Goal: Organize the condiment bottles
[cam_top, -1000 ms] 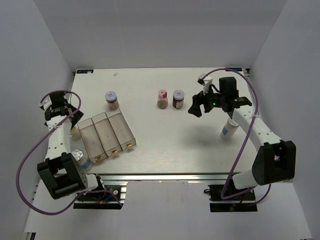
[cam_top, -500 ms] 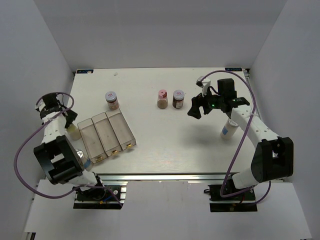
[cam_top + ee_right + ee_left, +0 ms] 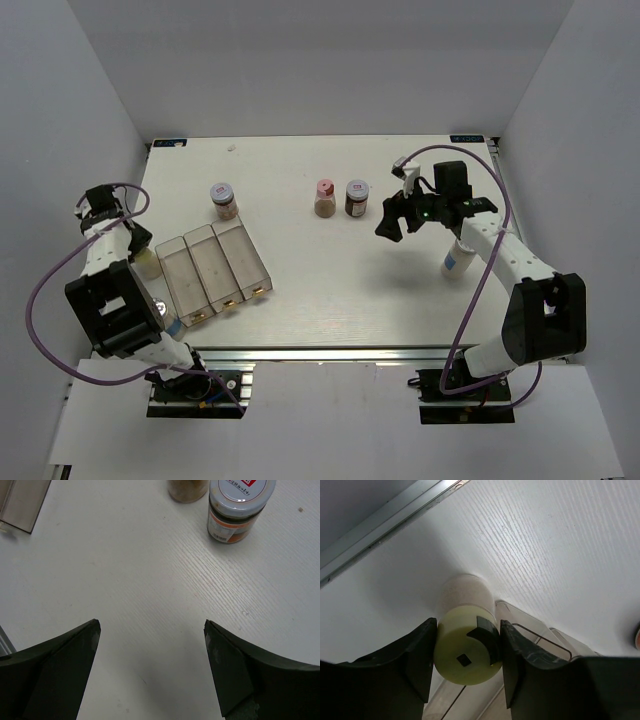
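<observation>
My left gripper (image 3: pixel 467 632) is shut on a yellow-lidded jar (image 3: pixel 464 657) with a pale tan body. The jar stands at the table's left edge, right beside the clear tray (image 3: pixel 536 636). From above, the left gripper (image 3: pixel 141 254) covers only the top of that jar (image 3: pixel 151 267). My right gripper (image 3: pixel 392 222) hovers open and holds nothing, just right of a dark brown jar (image 3: pixel 356 198) and a pink-lidded jar (image 3: pixel 324 197). The right wrist view has the dark jar (image 3: pixel 239 507) ahead of the open right gripper (image 3: pixel 151 625). A silver-lidded jar (image 3: pixel 224 201) stands behind the tray.
The clear three-compartment tray (image 3: pixel 215 268) lies at an angle on the left. A white bottle with a blue label (image 3: pixel 455 260) stands under my right forearm. Another blue-labelled bottle (image 3: pixel 165 320) lies by the left arm's base. White walls close in three sides.
My left gripper has shut on the yellow-lidded jar, after standing open around it. The right gripper has sunk slightly and stays open.
</observation>
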You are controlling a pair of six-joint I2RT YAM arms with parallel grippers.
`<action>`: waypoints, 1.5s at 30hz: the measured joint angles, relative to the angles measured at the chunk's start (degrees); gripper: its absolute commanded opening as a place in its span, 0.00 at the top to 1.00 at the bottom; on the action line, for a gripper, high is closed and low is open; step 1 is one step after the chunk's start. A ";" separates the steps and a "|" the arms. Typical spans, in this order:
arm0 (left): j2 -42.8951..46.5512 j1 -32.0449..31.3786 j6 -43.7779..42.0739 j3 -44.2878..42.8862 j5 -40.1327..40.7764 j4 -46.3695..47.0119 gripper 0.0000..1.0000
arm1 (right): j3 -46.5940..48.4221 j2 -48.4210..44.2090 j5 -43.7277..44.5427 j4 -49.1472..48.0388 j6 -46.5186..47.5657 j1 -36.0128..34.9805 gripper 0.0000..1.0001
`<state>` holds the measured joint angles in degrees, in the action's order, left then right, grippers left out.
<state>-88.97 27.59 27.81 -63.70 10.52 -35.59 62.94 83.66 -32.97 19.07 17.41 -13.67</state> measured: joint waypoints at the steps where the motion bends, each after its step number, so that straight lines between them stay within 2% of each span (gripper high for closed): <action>1: 0.02 0.00 -0.17 0.00 0.04 -0.02 0.50 | -0.09 0.00 0.00 0.02 0.00 0.00 0.11; 9: 0.57 0.00 -0.39 0.00 0.28 -0.52 0.67 | -0.44 0.00 0.00 -0.20 0.02 0.00 0.11; 12: 1.20 0.00 -0.39 -0.13 0.76 -1.42 0.70 | -1.01 0.00 0.00 -0.33 0.00 0.00 0.11; 23: 7.17 0.00 -0.92 -7.65 2.97 -5.11 0.73 | -2.03 -0.07 -0.24 -1.36 -0.44 0.00 0.11; 32: 12.46 -0.55 -1.70 -7.50 -1.03 -6.93 0.77 | -2.95 -0.09 -0.68 -2.69 -0.72 0.00 0.11; 40: 11.98 -4.72 -1.95 -4.39 -6.67 -6.91 0.75 | -3.13 -0.09 -1.07 -2.99 -0.94 0.00 0.11; 45: 9.38 -7.91 -2.12 -4.11 -7.32 -7.21 0.75 | -3.13 -0.09 -1.09 -2.97 -0.92 0.00 0.11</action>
<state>-79.59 19.68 25.69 -67.81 3.20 -42.81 59.81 83.57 -34.06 16.10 16.49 -13.67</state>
